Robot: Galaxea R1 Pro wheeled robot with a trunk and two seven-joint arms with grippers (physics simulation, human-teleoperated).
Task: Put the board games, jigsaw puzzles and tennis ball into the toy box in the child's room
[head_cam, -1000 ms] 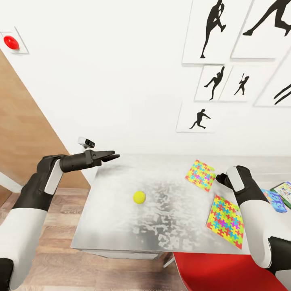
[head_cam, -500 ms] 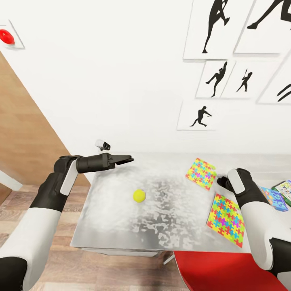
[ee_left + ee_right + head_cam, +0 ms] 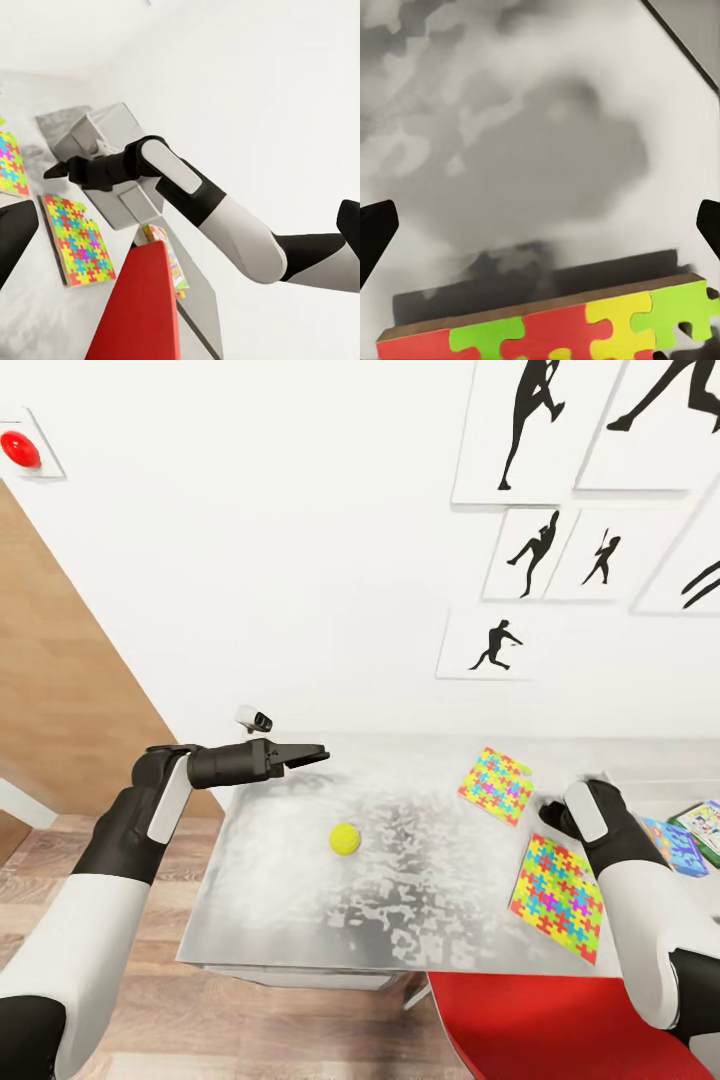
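While the left pincer (image 3: 318, 752) is held level over the far left corner of the mottled surface (image 3: 300, 920), its fingers are spread wide open and nothing is gripped. The tennis ball (image 3: 345, 839) is seen resting on the surface below and slightly to the right of it, well apart from both puzzles. One jigsaw puzzle (image 3: 496, 786) is laid near the back wall, the other (image 3: 557, 883) near the front edge. The right pincer (image 3: 548, 812) is placed between them; in the right wrist view its dark fingertips (image 3: 375, 229) are spread wide at the frame edges, empty, above a puzzle edge (image 3: 547, 330). Two board games (image 3: 690, 838) are glimpsed at the far right.
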